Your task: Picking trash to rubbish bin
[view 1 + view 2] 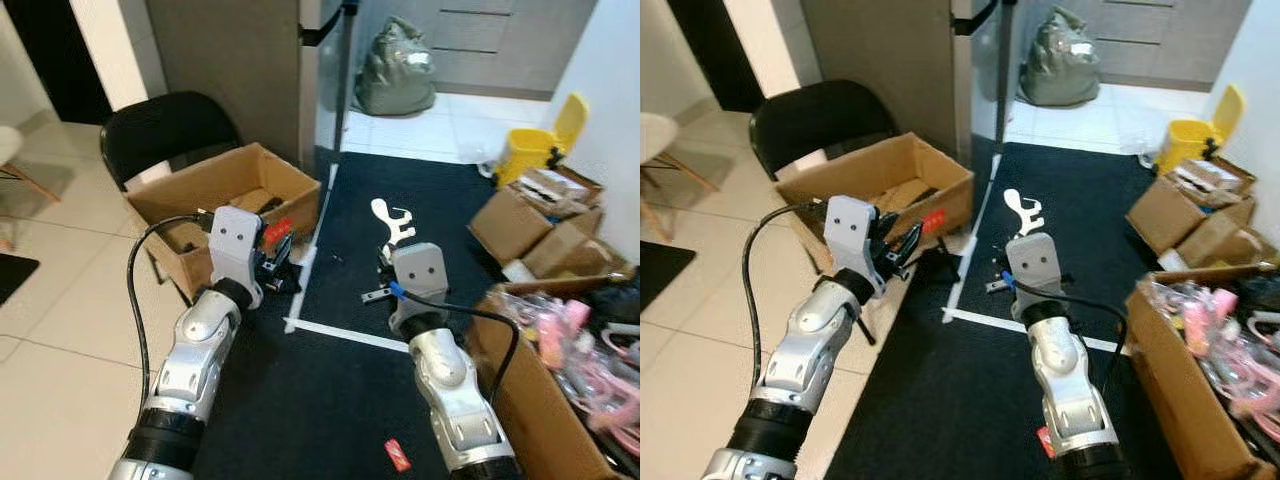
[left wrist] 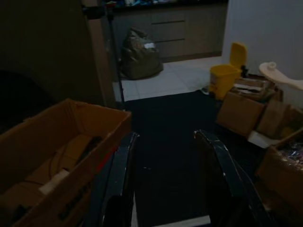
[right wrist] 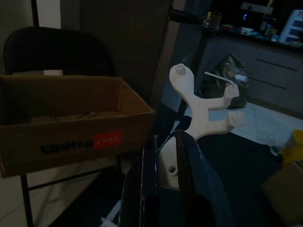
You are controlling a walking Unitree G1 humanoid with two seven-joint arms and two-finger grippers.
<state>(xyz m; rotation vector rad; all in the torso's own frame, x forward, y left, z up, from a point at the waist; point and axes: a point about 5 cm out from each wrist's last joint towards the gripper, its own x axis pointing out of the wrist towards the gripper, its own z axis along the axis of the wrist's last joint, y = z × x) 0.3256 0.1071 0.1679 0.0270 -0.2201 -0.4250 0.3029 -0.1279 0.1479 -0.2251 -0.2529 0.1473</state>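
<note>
- One open cardboard box (image 1: 228, 190) sits on a black chair (image 1: 165, 128); I think it is the bin.
- Two tools: the right tool (image 1: 393, 243) pinches one white plastic piece (image 1: 392, 220), held up over the dark mat (image 1: 400, 190).
- The left tool (image 2: 165, 179) is spread and empty.
- Next, I think: carry it left and drop it in.

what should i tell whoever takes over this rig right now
Right gripper: shut on a white plastic piece, held up over the dark mat.
Left gripper: open, empty, raised beside the open cardboard box on the black chair.
Done: white piece picked up.
Left: drop it in the bin; the cardboard box looks the likely one, though a yellow bin stands farther back. A small red scrap lies on the mat by the right arm, not yet picked.
</note>
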